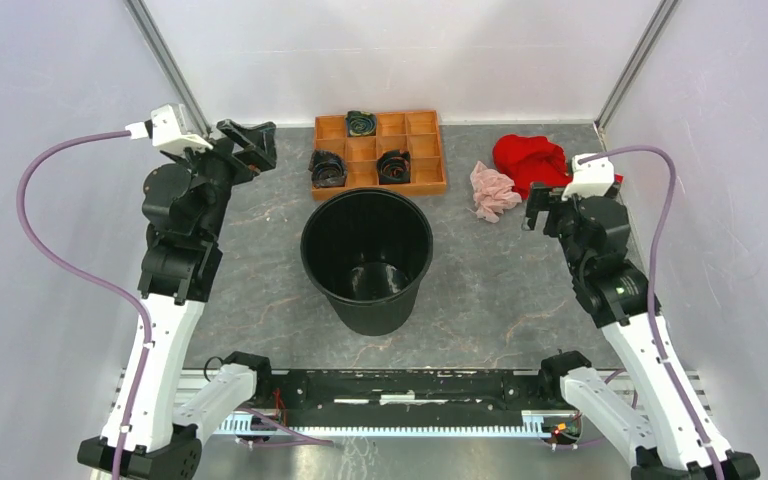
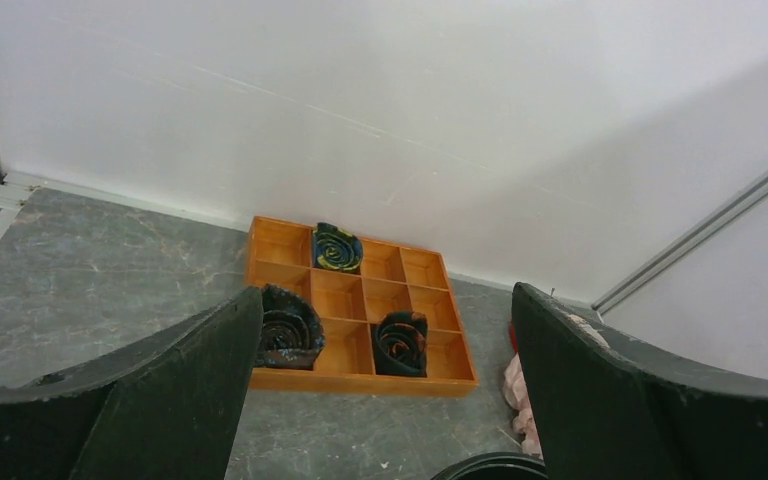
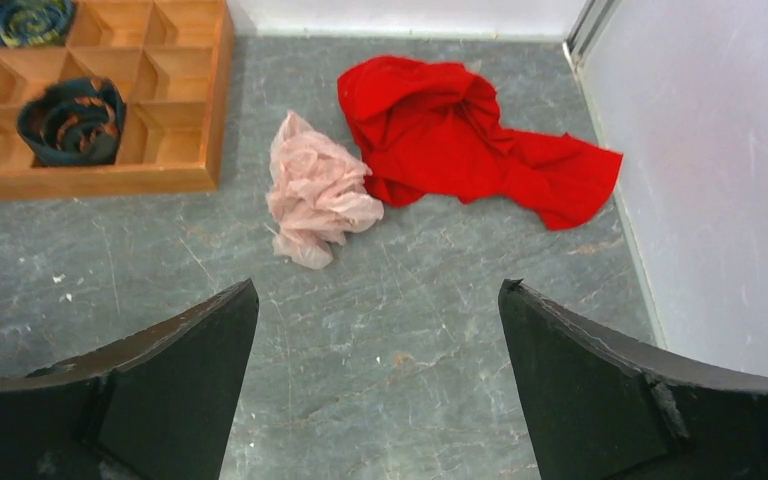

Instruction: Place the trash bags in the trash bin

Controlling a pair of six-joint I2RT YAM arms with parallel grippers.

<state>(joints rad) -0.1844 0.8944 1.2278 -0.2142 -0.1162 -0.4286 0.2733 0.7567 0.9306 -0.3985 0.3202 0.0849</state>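
Observation:
The pale pink trash bag [image 1: 491, 190] lies crumpled on the table, right of the orange tray and left of a red cloth. It also shows in the right wrist view [image 3: 318, 192] and partly in the left wrist view [image 2: 519, 385]. The black round trash bin [image 1: 366, 258] stands upright in the middle; its rim shows in the left wrist view [image 2: 490, 467]. My right gripper [image 1: 543, 208] is open and empty, held high above the table, well short of the bag; in its own view [image 3: 378, 300] the bag lies ahead. My left gripper [image 1: 247, 143] is open and empty, left of the tray.
An orange compartment tray [image 1: 427, 186] holding three rolled dark cloths stands behind the bin. A bright red cloth [image 1: 532, 160] lies at the back right, touching the bag's right side. White walls and metal frame posts enclose the table.

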